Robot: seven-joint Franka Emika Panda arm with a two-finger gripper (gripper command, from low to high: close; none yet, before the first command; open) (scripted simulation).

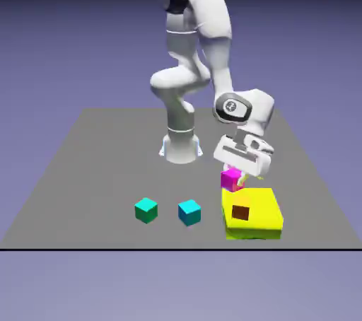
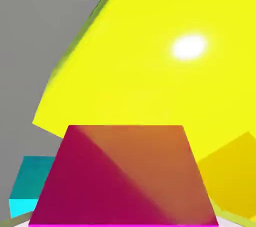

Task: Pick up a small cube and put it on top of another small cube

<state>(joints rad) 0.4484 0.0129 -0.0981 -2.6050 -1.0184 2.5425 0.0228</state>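
In the exterior view my gripper (image 1: 234,175) reaches down at the view's right, shut on the small magenta cube (image 1: 230,179). The cube is at the far left corner of the large yellow block (image 1: 258,208). I cannot tell whether the cube rests on the table or hangs just above it. Two teal cubes (image 1: 146,210) (image 1: 189,212) stand apart on the table to the left of the block. In the hand view the magenta cube (image 2: 125,176) fills the bottom and hides the fingertips. The yellow block (image 2: 160,61) lies behind it, and one teal cube (image 2: 27,183) shows at the lower left.
The yellow block carries a brown square (image 1: 241,213) on its top face. The grey table (image 1: 92,164) ends at a front edge just below the cubes. The robot's base (image 1: 179,148) stands farther back, to the left of the block.
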